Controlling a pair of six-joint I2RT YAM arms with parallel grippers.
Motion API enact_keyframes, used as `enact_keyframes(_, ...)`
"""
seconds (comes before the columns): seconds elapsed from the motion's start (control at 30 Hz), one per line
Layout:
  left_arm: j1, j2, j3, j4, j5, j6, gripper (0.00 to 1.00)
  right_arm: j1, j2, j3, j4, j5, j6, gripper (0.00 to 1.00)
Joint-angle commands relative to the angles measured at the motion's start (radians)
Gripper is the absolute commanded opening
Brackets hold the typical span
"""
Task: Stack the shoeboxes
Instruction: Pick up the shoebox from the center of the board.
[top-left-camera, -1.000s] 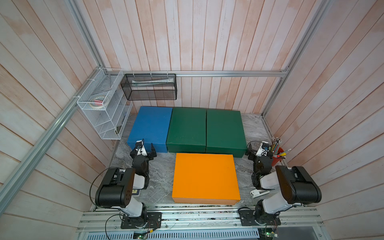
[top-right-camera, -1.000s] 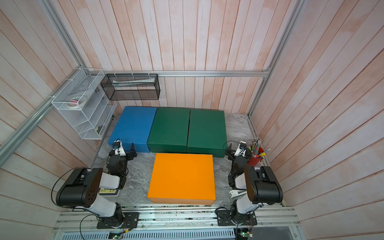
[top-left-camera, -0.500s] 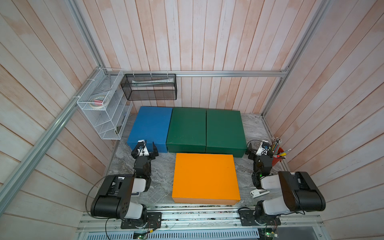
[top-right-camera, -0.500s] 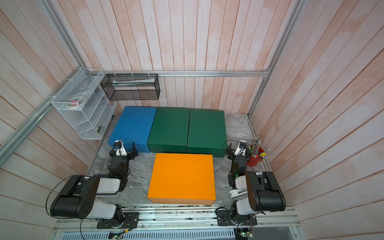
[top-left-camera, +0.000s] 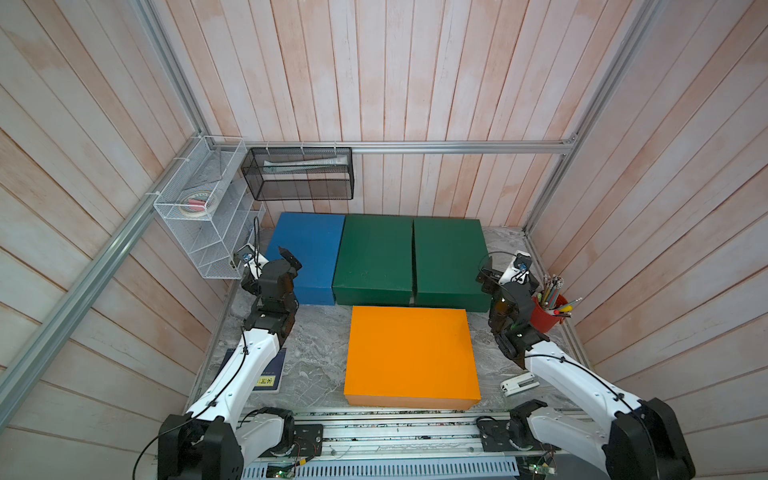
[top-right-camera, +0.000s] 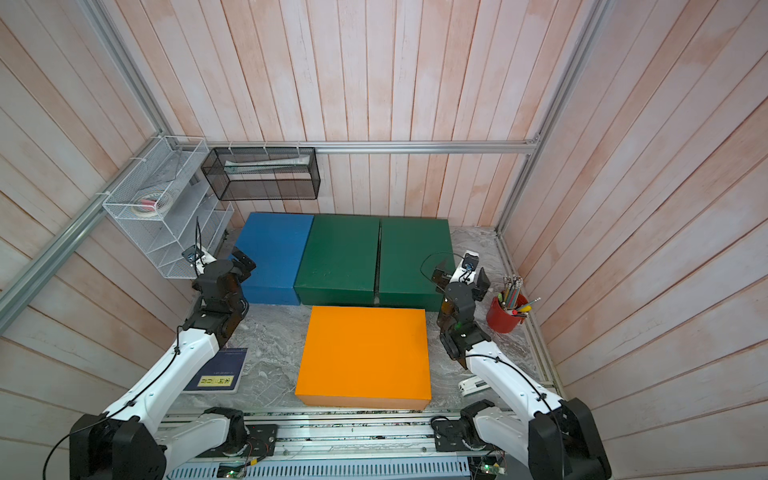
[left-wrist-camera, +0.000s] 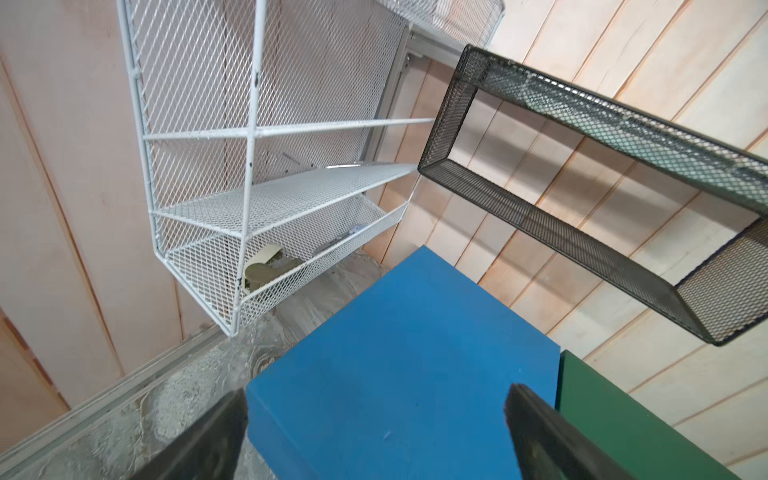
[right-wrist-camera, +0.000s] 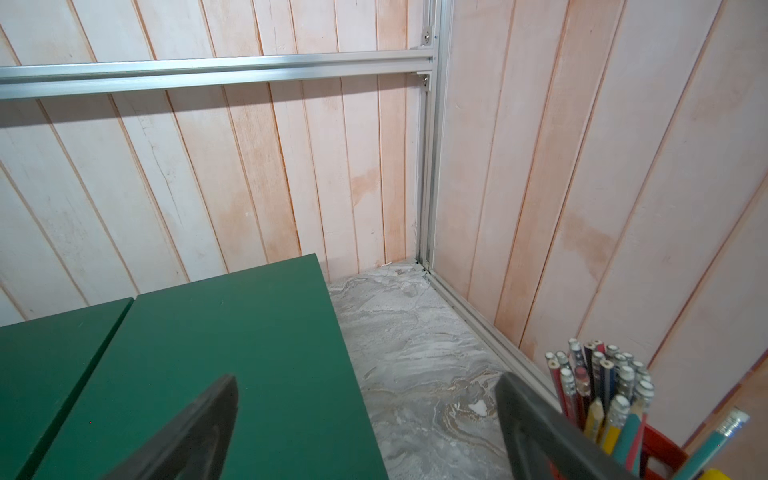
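- Surveying both top views: no stacking is done. All four shoeboxes lie flat, each directly on the surface (top-left-camera: 320, 345).
- The blue box (top-left-camera: 305, 253), the middle green box (top-left-camera: 374, 253) and the right green box (top-left-camera: 449, 257) form a row along the back wall, side against side. The orange box (top-left-camera: 409, 353) lies alone in front, just short of the green pair.
- The left claw (left-wrist-camera: 376, 399) is spread wide and holds nothing. It hovers at the near end of the blue box, which shows between its fingers in the left wrist view.
- The right claw (right-wrist-camera: 368, 378) is likewise spread and empty. One finger hangs over the right green box's lid and the other over bare surface beside the red pencil cup (top-left-camera: 548, 316).
- Step in hand, as judged: the approach to a first pick, with one arm at each outer end of the back row. Which box goes first cannot be told.
- Next move, as judged: each box looks too wide for a single claw to span. A lift therefore calls for a pinch on a lid edge or wall, or both arms on one box.
- Cautions: the white wire rack (top-left-camera: 203, 224) crowds the left arm, the pencil cup crowds the right, and a lid may lift free of its box.
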Motion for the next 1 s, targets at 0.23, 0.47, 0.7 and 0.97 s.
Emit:
enact_keyframes(0.23, -0.002, -0.064, 0.124, -0.345, 0.232, -0.078, 0.96, 0.122, -0.078, 0.152, -0.673, -0.124, 0.243, 0.87)
enact_keyframes(0.47, -0.002, -0.104, 0.169, -0.494, 0.427, -0.096, 0.86, 0.167, -0.095, 0.201, -0.910, -0.351, 0.358, 0.81)
enact_keyframes(0.7, -0.002, -0.145, 0.141, -0.605, 0.588, -0.150, 0.86, 0.179, -0.074, 0.229, -1.068, -0.494, 0.423, 0.81)
enact_keyframes(0.97, -0.006, -0.171, 0.072, -0.639, 0.767, -0.212, 0.86, 0.180, -0.074, 0.222, -1.130, -0.659, 0.453, 0.82)
